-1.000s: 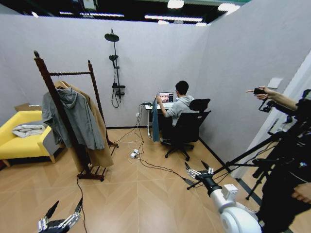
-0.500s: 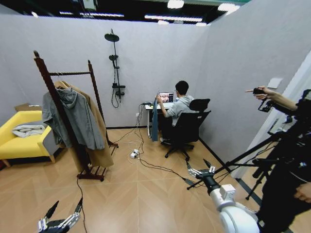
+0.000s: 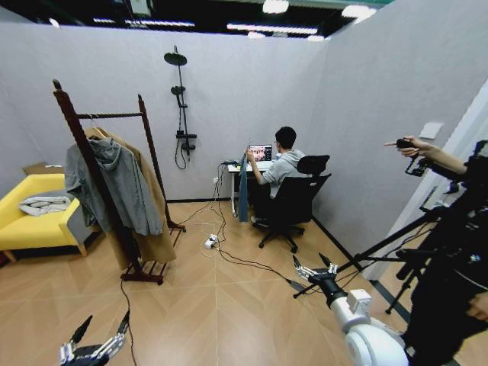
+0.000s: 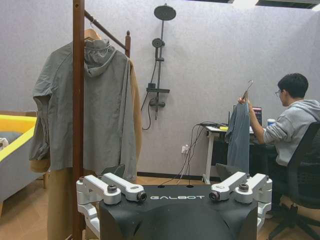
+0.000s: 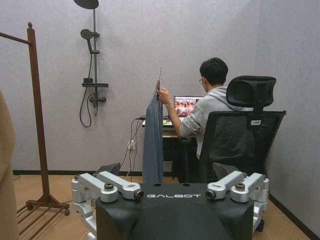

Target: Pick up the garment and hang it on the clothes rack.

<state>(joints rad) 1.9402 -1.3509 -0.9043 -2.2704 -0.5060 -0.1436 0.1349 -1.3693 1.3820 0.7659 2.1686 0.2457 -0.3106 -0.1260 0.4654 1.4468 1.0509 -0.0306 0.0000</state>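
The garment (image 3: 243, 189), a dark teal-blue shirt on a hanger, hangs limp from the raised hand of a person seated at the far desk. It also appears as the garment (image 4: 238, 135) and the garment (image 5: 153, 135) in the wrist views. The clothes rack (image 3: 79, 139) stands at the left, holding a grey hooded jacket (image 3: 114, 187) over a tan coat; its post (image 4: 78, 100) is close to the left wrist camera. My left gripper (image 3: 101, 326) hangs low at the bottom left, open and empty. My right gripper (image 3: 311, 264) is open and empty, several steps short of the garment.
A yellow sofa (image 3: 34, 217) with a white cloth sits at the far left. Cables and a power strip (image 3: 211, 242) cross the floor between me and the desk. The seated person's office chair (image 3: 293, 202) stands to the right of the garment. A tripod (image 3: 381, 255) and a standing person fill the right edge.
My right gripper has edged slightly to the right. The garment, the rack and my left gripper stay as they were.
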